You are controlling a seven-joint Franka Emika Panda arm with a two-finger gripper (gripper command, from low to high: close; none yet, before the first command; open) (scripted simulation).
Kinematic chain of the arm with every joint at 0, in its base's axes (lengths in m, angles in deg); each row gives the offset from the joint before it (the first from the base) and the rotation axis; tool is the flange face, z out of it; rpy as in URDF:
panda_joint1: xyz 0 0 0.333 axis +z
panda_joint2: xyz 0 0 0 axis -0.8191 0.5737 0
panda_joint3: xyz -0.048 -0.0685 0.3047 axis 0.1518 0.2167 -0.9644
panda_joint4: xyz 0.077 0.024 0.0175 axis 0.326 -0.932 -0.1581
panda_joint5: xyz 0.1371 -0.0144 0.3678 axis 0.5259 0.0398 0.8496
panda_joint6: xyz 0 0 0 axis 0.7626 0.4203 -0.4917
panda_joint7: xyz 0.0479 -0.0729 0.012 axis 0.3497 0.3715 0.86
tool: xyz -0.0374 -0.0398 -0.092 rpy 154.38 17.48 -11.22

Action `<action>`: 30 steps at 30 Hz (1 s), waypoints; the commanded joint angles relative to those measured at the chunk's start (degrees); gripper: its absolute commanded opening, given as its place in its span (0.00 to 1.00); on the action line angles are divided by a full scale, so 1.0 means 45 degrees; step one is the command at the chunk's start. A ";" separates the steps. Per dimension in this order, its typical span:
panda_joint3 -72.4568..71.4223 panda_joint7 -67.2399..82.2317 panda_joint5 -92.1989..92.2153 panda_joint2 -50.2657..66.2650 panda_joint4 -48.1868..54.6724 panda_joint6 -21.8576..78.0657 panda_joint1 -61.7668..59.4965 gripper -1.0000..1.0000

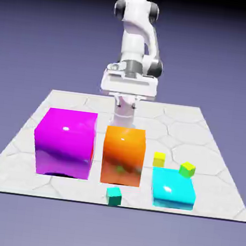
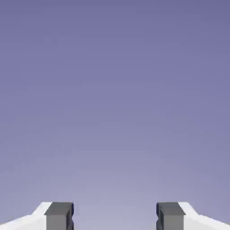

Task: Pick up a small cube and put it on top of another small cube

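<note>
We see the gripper high over the far part of the table, its fingers apart with nothing between them. The arm stands behind, folded above its own base. Outward from there, toward the camera, come the big blocks: the magenta block on the exterior view's left, the orange block in the middle, and the flat cyan block on the right. The teal cube, the one we judge we must lift, sits just in front of the orange block, close to the table's near edge. The yellow cube, its likely seat, lies behind the cyan block, with the lime cube to its right.

We expect the teal cube to be light and stiff, not fragile, perhaps a little slippery on its smooth faces. We would take it by two opposite side faces, around mid-height, turning the fingers to match its slight skew. The orange block beside it could catch a finger, and a shove could send the cube off the edge.

The exterior view gives us all the cubes and blocks; the hand view has only backdrop and the two fingertips, but it alone shows plainly how wide the fingers stand.
</note>
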 commanded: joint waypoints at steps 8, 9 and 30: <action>-0.3581 0.1254 0.1325 -0.0529 0.1413 0.1737 -0.3692 0.50; -0.4029 0.1411 0.1490 -0.0595 0.1589 0.1954 -0.4154 0.50; -1.3429 0.4701 0.4967 -0.1985 0.5296 0.6511 -1.3844 0.50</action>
